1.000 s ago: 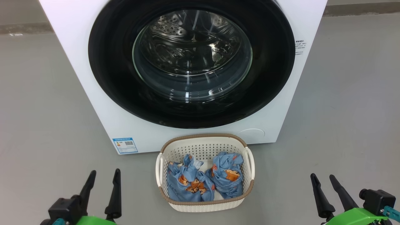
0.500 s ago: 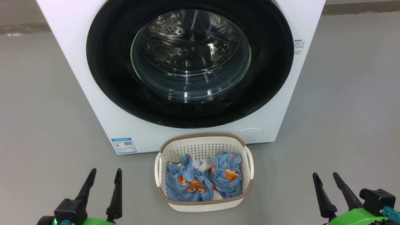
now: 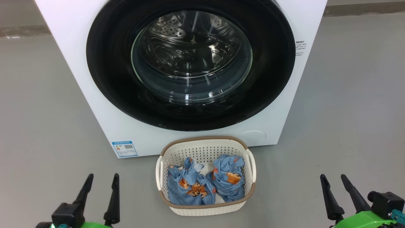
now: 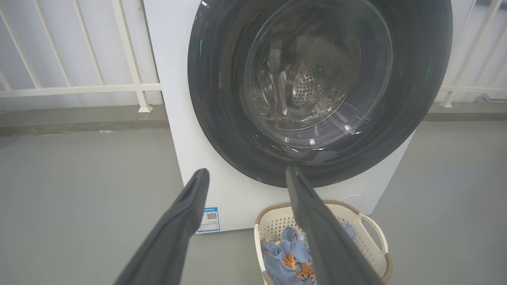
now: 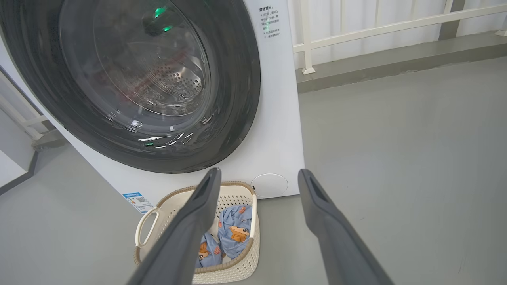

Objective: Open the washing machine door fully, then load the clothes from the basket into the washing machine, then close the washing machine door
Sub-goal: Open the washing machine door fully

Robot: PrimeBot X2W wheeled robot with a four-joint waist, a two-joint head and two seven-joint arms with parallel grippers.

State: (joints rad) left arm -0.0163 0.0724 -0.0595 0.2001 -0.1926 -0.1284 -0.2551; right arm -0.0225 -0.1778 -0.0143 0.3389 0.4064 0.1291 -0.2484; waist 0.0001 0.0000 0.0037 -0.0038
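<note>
I see a blue label (image 3: 124,148) with a QR code at the lower left of the washing machine (image 3: 95,104) and fine print (image 3: 300,48) at its right edge, both too small to read. The washing machine door (image 3: 107,63) sits shut at upper centre, the basket (image 3: 202,141) with the clothes (image 3: 190,186) just below it, bare floor (image 3: 47,110) on either side. My left gripper (image 3: 103,175) and right gripper (image 3: 332,175) stand wide open at the bottom corners, holding nothing.

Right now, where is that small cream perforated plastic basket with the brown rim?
In the head view the basket sits on the grey floor, low and central, before the white washing machine, below its round black-rimmed door.
</note>
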